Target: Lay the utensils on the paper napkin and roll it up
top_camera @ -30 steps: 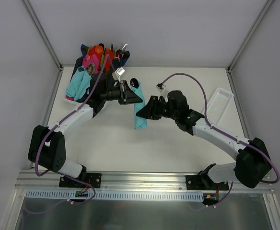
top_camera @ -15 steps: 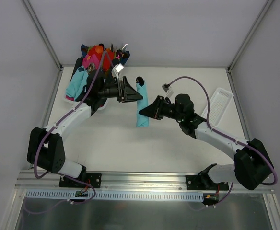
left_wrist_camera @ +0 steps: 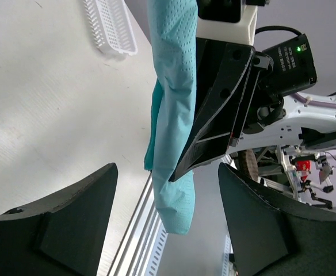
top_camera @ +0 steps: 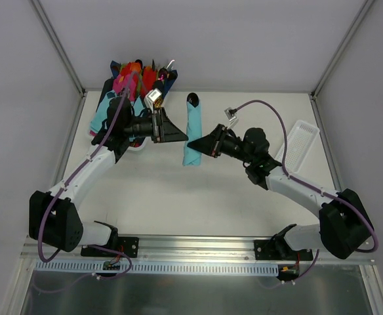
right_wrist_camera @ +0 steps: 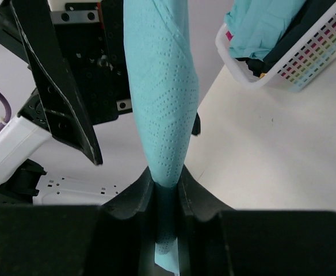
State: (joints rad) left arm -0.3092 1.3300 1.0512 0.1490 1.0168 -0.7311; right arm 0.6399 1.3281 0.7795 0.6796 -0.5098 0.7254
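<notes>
- White plastic basket (right_wrist_camera: 232,52) of coloured napkins: behind and to the left of the left pincer.
- Left pincer (top_camera: 173,129): fingers wide apart and holding nothing. The roll lies just beyond its tips, untouched. It is likely standing off only briefly, to take a new grip on the bundle.
- Narrow teal paper napkin roll (top_camera: 192,131): a dark oval spoon bowl (top_camera: 193,99) pokes from its far end, so the utensils appear to be wrapped inside.
- Right pincer (right_wrist_camera: 165,187): clamped tight on the roll's lower part — a squeeze that probably keeps the paper from unwinding.
- White slotted tray (top_camera: 298,141): well to the right of the right pincer, on the bench (top_camera: 244,197).
</notes>
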